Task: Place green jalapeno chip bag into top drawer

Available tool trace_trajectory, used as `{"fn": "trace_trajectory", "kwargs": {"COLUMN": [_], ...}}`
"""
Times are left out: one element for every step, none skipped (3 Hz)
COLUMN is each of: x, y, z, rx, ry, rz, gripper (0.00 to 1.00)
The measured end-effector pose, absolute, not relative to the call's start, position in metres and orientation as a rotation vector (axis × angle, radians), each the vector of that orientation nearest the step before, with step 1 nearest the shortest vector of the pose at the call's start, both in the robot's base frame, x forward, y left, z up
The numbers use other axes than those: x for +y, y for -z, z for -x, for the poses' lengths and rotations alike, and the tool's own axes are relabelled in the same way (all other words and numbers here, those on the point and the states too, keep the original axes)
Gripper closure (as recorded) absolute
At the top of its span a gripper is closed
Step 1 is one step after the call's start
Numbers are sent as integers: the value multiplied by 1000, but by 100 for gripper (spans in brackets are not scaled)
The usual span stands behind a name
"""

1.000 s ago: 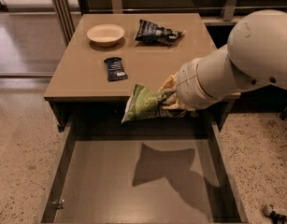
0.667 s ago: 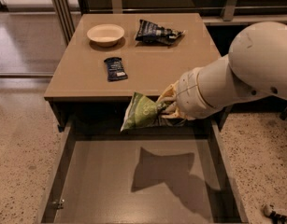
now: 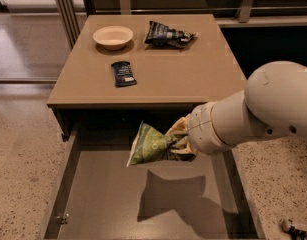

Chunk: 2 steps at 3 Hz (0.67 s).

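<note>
The task looks more than half done: the hand (image 3: pixel 177 140) pinches the green jalapeno chip bag (image 3: pixel 149 146) by its right end and holds it in the air over the open top drawer (image 3: pixel 105 199), just in front of the counter's front edge. The bag hangs sideways, clear of the drawer bottom, and throws a dark shadow (image 3: pixel 175 199) on the flat floor of the drawer beneath it. What is left, by this view, is to bring the bag lower, let go of it inside the drawer and draw the arm (image 3: pixel 263 109) back out; nothing else is seen lying in the drawer. Behind, the tan counter (image 3: pixel 203 74) carries a shallow cream bowl (image 3: pixel 113 36) near its far left, a dark navy chip bag (image 3: pixel 169 34) to the right of the bowl, and a small dark blue packet (image 3: pixel 124 73) nearer the front, all well apart from the hand. The floor (image 3: pixel 20 159) on both sides of the drawer is pale speckled stone, and dark shelving or railing runs behind the counter.
</note>
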<state>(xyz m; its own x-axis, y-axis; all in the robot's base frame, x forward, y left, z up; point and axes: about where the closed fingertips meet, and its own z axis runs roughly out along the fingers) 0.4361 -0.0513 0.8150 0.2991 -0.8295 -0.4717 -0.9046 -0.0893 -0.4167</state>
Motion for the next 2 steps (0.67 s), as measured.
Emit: {"fn": "trace_trajectory", "kwargs": {"x": [-51, -53], "y": [-784, -745], "z": [-428, -429], "rx": [1525, 1508], "ry": [-111, -16], "rz": [1943, 1951], "gripper": [100, 100]}}
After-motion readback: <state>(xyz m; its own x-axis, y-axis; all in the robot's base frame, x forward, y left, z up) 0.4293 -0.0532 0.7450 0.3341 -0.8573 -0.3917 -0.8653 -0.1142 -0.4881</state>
